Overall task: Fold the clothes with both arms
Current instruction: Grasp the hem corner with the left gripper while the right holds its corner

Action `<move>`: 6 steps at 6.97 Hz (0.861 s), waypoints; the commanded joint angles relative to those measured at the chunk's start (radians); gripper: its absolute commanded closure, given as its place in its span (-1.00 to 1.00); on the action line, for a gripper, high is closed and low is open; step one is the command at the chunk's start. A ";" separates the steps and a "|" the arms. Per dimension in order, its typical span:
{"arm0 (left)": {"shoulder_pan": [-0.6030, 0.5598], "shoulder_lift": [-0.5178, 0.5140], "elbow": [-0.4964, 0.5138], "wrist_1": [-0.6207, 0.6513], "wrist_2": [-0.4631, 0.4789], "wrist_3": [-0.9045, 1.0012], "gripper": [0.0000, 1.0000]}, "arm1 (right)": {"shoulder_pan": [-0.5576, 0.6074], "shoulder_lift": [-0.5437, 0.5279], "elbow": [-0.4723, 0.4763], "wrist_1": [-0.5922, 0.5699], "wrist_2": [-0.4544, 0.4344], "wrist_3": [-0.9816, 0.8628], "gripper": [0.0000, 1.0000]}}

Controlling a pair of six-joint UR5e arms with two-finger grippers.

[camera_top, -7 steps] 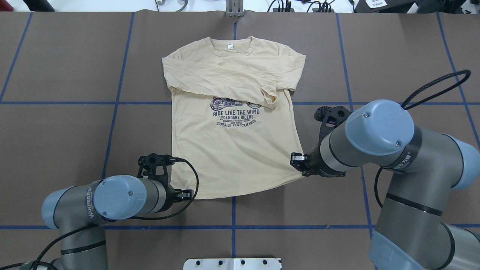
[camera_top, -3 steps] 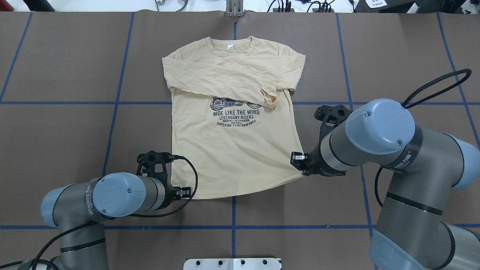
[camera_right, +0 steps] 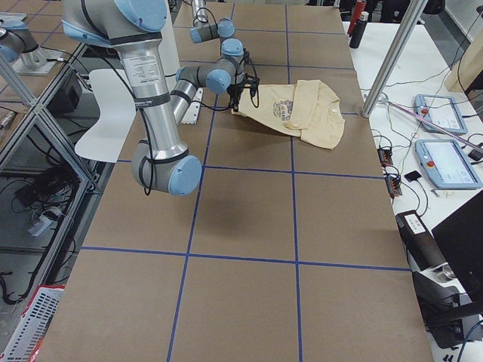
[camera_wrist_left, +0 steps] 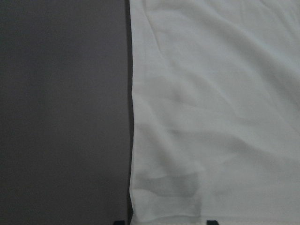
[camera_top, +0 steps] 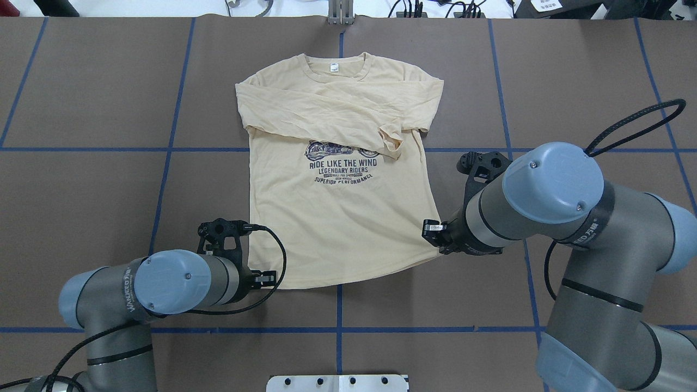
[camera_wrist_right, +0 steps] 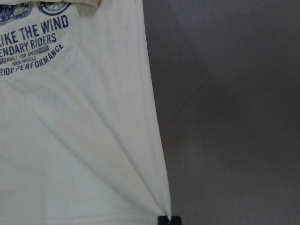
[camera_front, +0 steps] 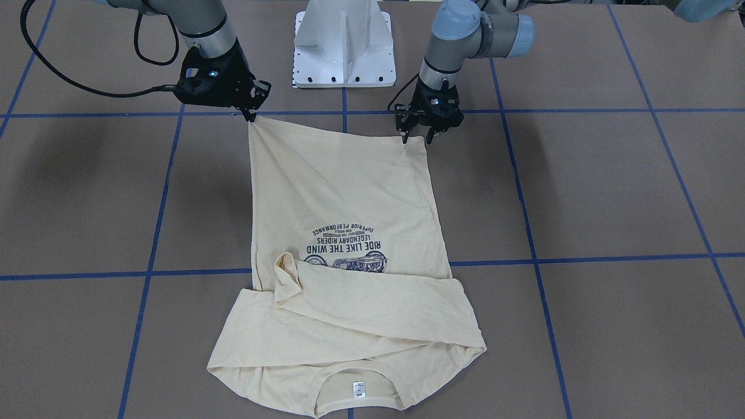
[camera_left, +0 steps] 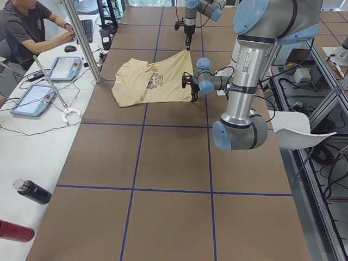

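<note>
The cream-yellow shirt (camera_top: 337, 218) lies print-up on the brown table with its right hem corner lifted, neck tag (camera_top: 332, 67) at the far end, both sleeves folded across the chest. In the front-facing view (camera_front: 343, 192) its hem points at the robot. My left gripper (camera_front: 417, 138) is open, its fingertips straddling the hem's left corner; in the left wrist view the shirt (camera_wrist_left: 211, 93) lies between the two tips. My right gripper (camera_front: 251, 116) is shut on the hem's right corner, and in the right wrist view (camera_wrist_right: 168, 220) the fabric (camera_wrist_right: 70, 140) draws to a point there.
The white pedestal base (camera_front: 343, 41) stands behind the hem, between the arms. Blue tape lines (camera_top: 169, 149) grid the table. A metal post (camera_top: 340, 13) stands past the collar. An operator (camera_left: 27, 27) sits at a side desk with tablets; bottles (camera_left: 32, 191) lie at that end.
My left arm has shifted slightly forward at the hem's left corner. The right arm and the shirt have hardly moved.
</note>
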 commanded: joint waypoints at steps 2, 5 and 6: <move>-0.001 0.007 0.001 0.000 0.000 0.000 -0.25 | 0.001 0.000 0.000 0.000 0.002 -0.002 1.00; 0.002 0.011 0.001 0.000 -0.002 0.000 -0.19 | 0.001 0.000 0.000 0.000 0.000 -0.002 1.00; 0.002 0.011 0.002 0.000 -0.002 0.000 -0.16 | 0.002 -0.001 0.000 0.000 0.002 -0.003 1.00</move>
